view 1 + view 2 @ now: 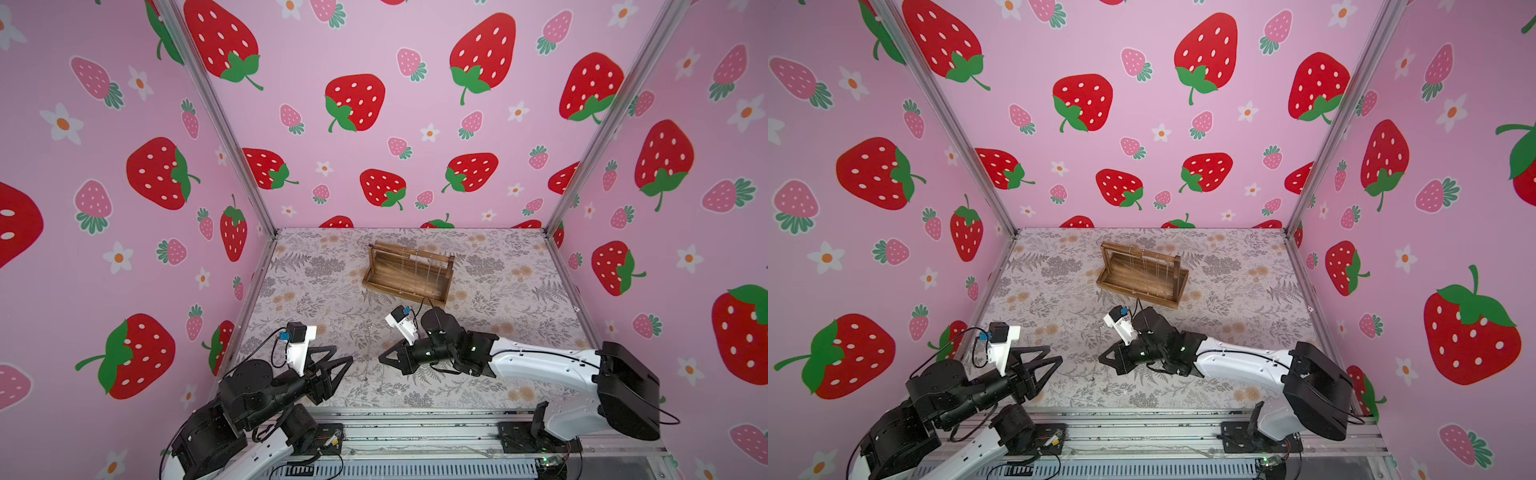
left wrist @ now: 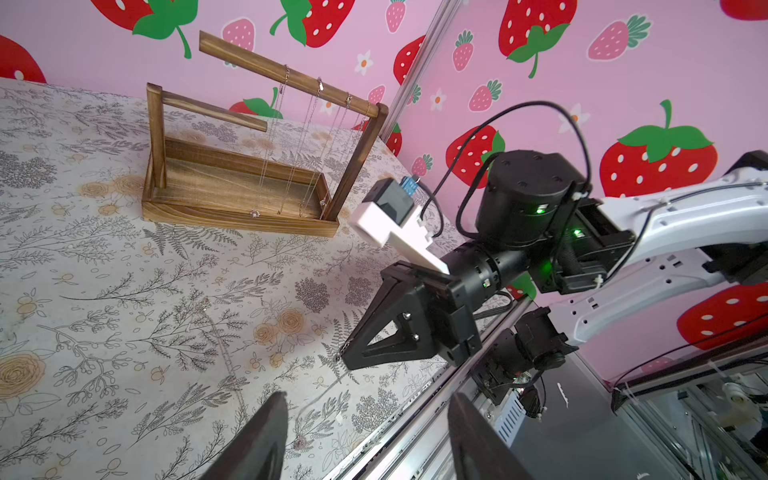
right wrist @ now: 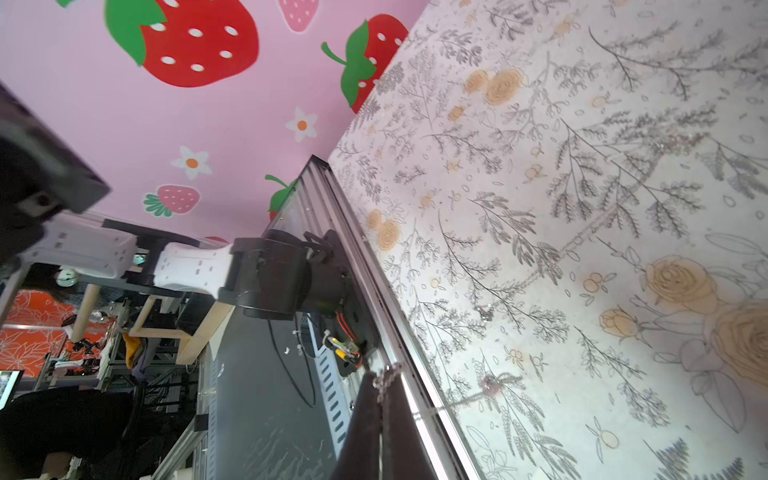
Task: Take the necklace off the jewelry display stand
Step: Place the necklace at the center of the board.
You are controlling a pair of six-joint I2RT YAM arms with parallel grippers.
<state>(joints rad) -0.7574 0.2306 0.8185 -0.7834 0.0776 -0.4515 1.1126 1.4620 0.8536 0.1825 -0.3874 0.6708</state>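
The jewelry display stand (image 1: 409,274) is blocking 12 o'clock on the table (image 1: 316,291). The right gripper (image 1: 380,358) is filling 5 o'clock, the left gripper (image 1: 344,353) 7 o'clock. A thin necklace (image 2: 224,357) is lying across the small gap between them. Wide room is lying open at 9 to 10 o'clock.

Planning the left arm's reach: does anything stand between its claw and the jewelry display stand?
Nothing solid. Only a necklace lies on the table between left claw and stand.
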